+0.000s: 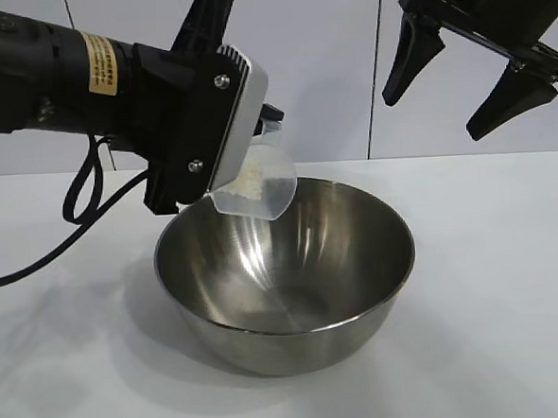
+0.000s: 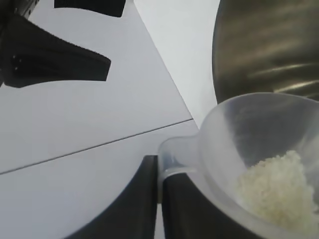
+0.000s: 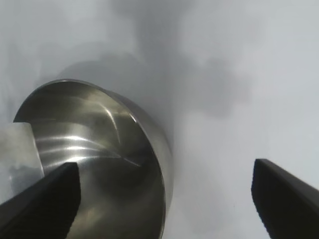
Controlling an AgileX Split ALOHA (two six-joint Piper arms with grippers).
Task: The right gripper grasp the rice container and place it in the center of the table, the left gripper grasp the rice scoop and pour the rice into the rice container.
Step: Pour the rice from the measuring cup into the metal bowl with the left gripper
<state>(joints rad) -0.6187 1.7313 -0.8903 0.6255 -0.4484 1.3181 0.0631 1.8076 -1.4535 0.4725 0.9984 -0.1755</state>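
The rice container [image 1: 306, 259], a shiny steel bowl, stands on the white table [image 1: 498, 309] near its middle. My left gripper [image 2: 160, 168] is shut on the handle of the rice scoop [image 1: 259, 186], a frosted plastic cup. The scoop hangs tilted over the bowl's far left rim. A small heap of white rice [image 1: 251, 180] lies inside the scoop [image 2: 234, 129], toward its lower lip [image 2: 276, 186]. No grains show in the bowl [image 2: 269, 45]. My right gripper [image 1: 434, 116] hangs open and empty above and behind the bowl's right side [image 3: 99, 144].
A black cable [image 1: 79, 197] from the left arm droops onto the table at the left. White wall panels [image 1: 346, 63] stand behind the table. Bare tabletop lies in front of and to the right of the bowl.
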